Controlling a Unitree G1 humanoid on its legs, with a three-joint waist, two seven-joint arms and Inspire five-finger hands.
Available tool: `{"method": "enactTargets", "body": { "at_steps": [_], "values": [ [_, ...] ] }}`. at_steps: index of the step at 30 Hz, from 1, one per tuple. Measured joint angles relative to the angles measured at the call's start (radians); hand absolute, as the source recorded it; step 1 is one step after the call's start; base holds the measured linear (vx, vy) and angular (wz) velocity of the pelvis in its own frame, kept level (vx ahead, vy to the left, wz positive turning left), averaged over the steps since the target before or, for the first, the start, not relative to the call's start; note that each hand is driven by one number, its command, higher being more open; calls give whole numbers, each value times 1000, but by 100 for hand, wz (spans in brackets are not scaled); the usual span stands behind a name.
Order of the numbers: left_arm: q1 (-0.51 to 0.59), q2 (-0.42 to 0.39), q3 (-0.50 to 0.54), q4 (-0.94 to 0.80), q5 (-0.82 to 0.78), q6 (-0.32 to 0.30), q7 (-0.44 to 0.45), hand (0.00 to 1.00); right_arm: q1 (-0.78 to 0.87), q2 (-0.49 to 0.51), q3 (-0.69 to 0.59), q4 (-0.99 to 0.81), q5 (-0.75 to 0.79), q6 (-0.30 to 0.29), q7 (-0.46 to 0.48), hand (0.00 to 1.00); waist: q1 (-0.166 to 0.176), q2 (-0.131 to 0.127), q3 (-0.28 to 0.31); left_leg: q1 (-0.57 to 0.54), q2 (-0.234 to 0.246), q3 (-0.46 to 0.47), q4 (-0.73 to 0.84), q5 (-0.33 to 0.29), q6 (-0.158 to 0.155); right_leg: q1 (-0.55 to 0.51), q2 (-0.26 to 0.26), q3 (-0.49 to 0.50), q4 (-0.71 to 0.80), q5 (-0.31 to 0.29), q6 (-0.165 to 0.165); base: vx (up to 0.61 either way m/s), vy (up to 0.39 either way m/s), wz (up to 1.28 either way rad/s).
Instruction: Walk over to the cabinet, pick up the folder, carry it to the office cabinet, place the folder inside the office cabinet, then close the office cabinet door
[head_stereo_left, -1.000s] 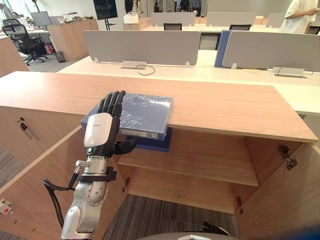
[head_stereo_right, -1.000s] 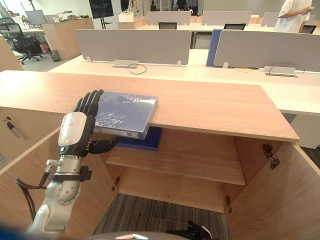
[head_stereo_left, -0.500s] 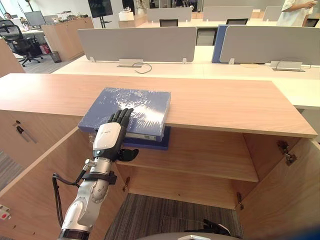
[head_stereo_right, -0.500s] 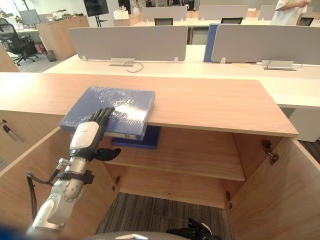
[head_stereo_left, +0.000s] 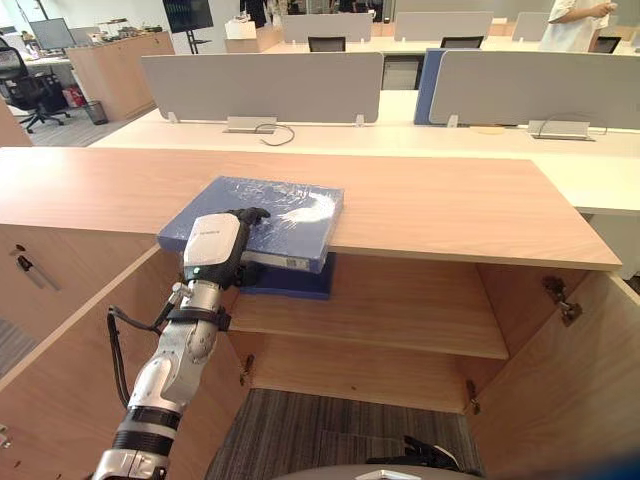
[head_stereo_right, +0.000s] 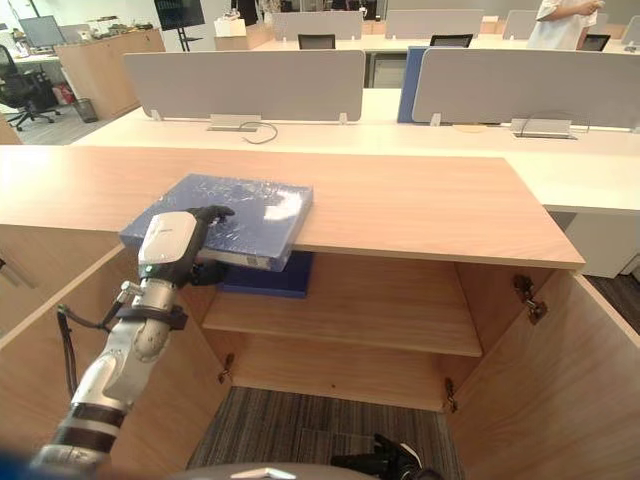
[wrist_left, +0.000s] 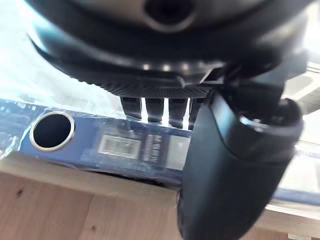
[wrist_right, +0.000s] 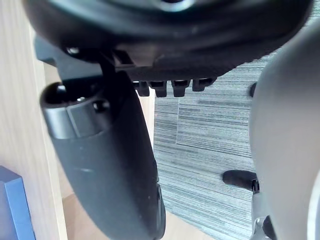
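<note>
A blue folder (head_stereo_left: 290, 212) in clear plastic wrap lies on the wooden cabinet top (head_stereo_left: 440, 205), its near edge overhanging the front. My left hand (head_stereo_left: 213, 248) is at that edge. Its fingers curl over the folder's top, and the thumb (wrist_left: 235, 170) presses from under the spine (wrist_left: 100, 145). My right hand (wrist_right: 110, 165) hangs idle over grey carpet beside a wooden panel, fingers relaxed and holding nothing.
Below the top, the cabinet stands open, with its left door (head_stereo_left: 60, 350) and right door (head_stereo_left: 560, 390) swung out. A second blue folder (head_stereo_left: 295, 282) lies on the inner shelf (head_stereo_left: 400, 310). Desks with grey dividers (head_stereo_left: 265, 85) stand behind; a person (head_stereo_left: 570, 22) is at the far right.
My left hand has moved from the folder's left end to its near edge, fingers now curled over it and thumb beneath. The camera has tilted slightly.
</note>
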Motion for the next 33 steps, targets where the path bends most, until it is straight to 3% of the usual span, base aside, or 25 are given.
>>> {"method": "enactTargets", "body": {
  "at_steps": [9, 13, 16, 19, 23, 26, 28, 33],
  "values": [
    [-142, 11, -45, -1, 76, 4, 63, 0, -15, 7, -16, 3, 0, 1, -3, 100, -24, -2, 10, 10, 0, 22, 0, -1, -1, 5, 1, 19, -12, 9, -4, -3, 13, -7],
    [-150, 4, -54, -22, 84, 11, 50, 0, -19, 10, -49, 20, 0, 2, -6, 100, -24, -2, 16, 10, 0, 15, 0, 0, -1, 6, 1, 16, -12, 9, -4, -5, 1, 1],
    [-91, -37, -39, -170, 9, 17, -8, 0, -14, 18, -123, 31, 0, 0, -7, 100, -20, -2, 20, -2, -2, 9, 5, 0, 0, -1, -1, 15, -10, 9, -4, 1, 9, 4],
    [1, -132, -10, -386, -293, -30, -59, 0, -7, 26, -179, 40, 1, -4, -12, 100, -13, -4, 22, -5, -2, 2, 5, 0, 0, -4, -2, 15, -3, 9, -4, 5, 4, 4],
    [69, -215, -2, -494, -670, -77, -124, 0, -2, 28, -193, 34, 7, -8, -11, 100, -10, -2, 21, -1, -1, 2, 5, 0, 0, -4, -1, 20, 6, 8, -6, -19, 3, -1],
    [196, -279, 43, -552, -935, -104, -187, 0, 57, 28, -167, -51, 132, -21, -15, 100, -13, -2, 21, 0, 3, 19, 5, -1, -1, -19, 2, 40, 19, 3, -5, -47, 7, -17],
    [318, -349, 118, -587, -1119, -105, -220, 0, 162, 46, -155, -241, 278, -31, -38, 100, -16, -5, 33, -1, 10, 36, 5, -2, -2, -39, 10, 56, 37, 0, -7, -44, -1, -24],
    [455, -450, 241, -611, -1365, -105, -206, 0, 398, 163, -159, -730, 477, -45, -55, 100, -25, -34, 49, -5, 32, 57, 21, -12, -14, -57, 24, 73, 53, -8, -12, -32, -18, -13]
  ]
}}
